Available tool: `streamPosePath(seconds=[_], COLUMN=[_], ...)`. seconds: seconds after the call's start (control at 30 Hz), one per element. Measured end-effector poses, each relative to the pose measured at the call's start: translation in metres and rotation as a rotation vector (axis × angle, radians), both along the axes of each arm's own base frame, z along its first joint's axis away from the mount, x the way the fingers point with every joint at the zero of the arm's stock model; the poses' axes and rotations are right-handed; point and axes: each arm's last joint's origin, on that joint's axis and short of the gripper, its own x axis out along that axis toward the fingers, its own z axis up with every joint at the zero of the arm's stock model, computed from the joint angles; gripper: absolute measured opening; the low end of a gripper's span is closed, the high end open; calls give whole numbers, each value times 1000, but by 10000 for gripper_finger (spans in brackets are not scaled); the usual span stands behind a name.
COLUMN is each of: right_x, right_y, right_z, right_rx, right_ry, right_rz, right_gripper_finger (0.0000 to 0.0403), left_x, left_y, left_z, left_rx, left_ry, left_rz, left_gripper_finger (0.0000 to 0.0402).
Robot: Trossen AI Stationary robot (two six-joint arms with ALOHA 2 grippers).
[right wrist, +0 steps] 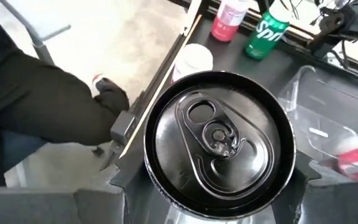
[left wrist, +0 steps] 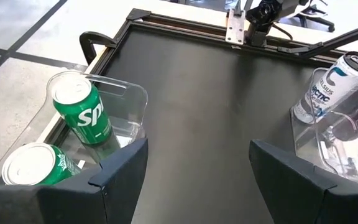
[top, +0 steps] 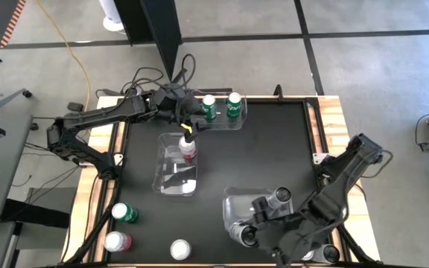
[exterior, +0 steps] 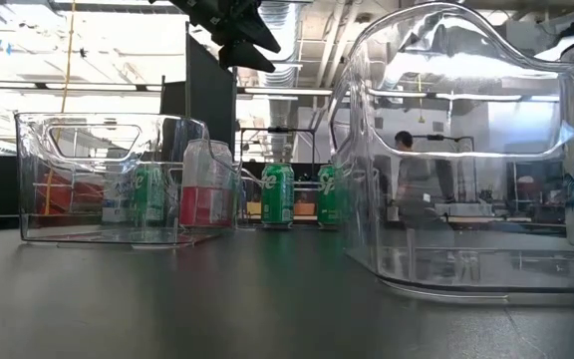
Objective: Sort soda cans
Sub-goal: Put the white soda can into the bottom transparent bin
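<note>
Black bench [top: 274, 149]: two green cans [top: 209, 108] stand in the far bin [top: 238, 119], a red can [top: 188, 149] in the middle bin [top: 171, 179]. Left gripper [top: 188, 126] hangs spread and empty between those bins. Right gripper [right wrist: 219, 208] at the near right pinches a dark can [right wrist: 219, 140] by the near bin [top: 233, 205].

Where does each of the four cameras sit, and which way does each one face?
High view: above the table, looking straight down; both arms show, left gripper by the green cans, right gripper over another bin.
Low view: at table height, looking level across clear bins; a dark arm part shows overhead.
Left wrist view: on the left arm, looking past its open fingers.
Right wrist view: on the right arm, looking down on a dark can top.
Shared: green cans show in high, low and left wrist views.
</note>
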Motion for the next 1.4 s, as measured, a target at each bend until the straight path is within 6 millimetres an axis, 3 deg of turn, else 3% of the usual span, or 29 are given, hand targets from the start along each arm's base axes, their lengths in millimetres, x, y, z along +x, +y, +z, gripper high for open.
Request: streamPosePath(seconds=[0.17, 0.37, 0.63, 0.93, 1.4], right_x=[-17, -12, -2, 10, 37], right_y=[-20, -28, -39, -53, -78], right_z=[-2, -17, -71, -112, -128], right_rx=[-59, -78, -78, -37, 24], right_ry=[116, 183, 271, 262, 165], right_rz=[-140, -262, -364, -443, -469], right_gripper_finger=[238, 238, 238, 238, 238], left_x=[0, 0, 0, 3, 3], left_y=[0, 0, -1, -8, -10], left_z=[0, 0, 0, 0, 1], left_rx=[0, 15, 16, 17, 24], left_ry=[0, 2, 1, -1, -3], left_rz=[-1, -10, -14, -38, -46], left_gripper_finger=[277, 277, 277, 277, 277])
